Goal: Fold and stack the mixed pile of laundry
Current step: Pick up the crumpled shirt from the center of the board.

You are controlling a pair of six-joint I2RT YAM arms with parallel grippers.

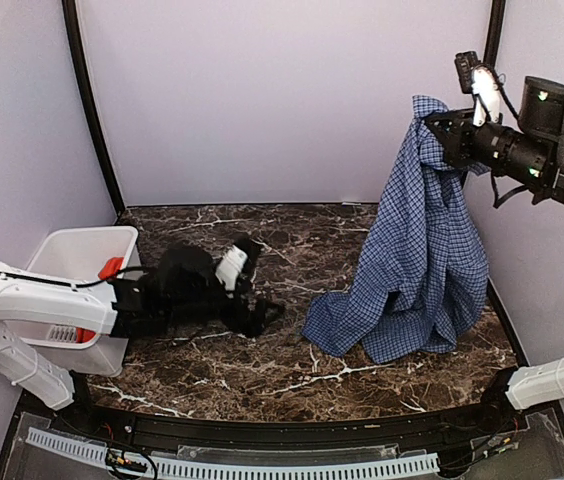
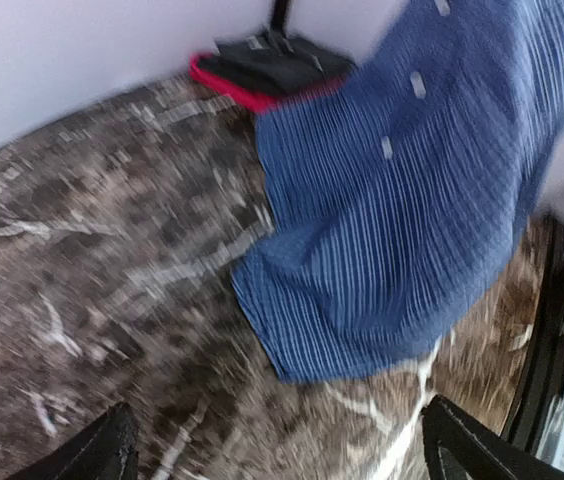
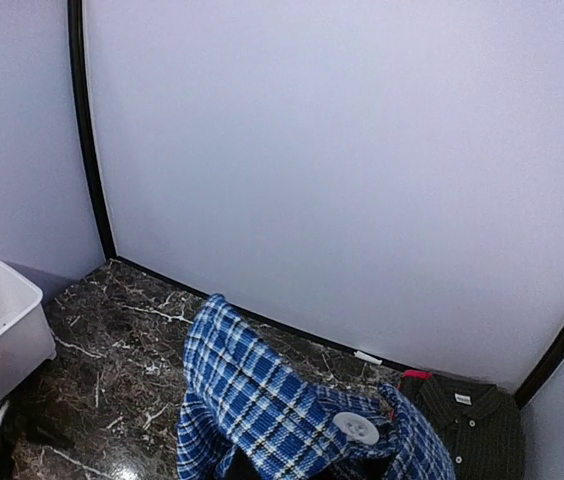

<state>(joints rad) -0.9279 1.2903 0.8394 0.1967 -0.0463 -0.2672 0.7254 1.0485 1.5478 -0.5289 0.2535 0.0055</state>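
Dark marbled table (image 1: 262, 372) within pale walls (image 1: 282, 100), left pincer (image 2: 274, 452) apart, right pincer (image 1: 444, 136) clamped on hanging checked shirt (image 1: 422, 260).

no readable text, collar label (image 3: 465, 399) too small

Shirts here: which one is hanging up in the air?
The blue-and-white checked cloth shirt, held high by the right gripper; the dark collared shirt lies folded flat in the corner.

White-shelled left arm (image 1: 47, 305) with black accents and black cable; right arm (image 1: 522, 150) mostly black.
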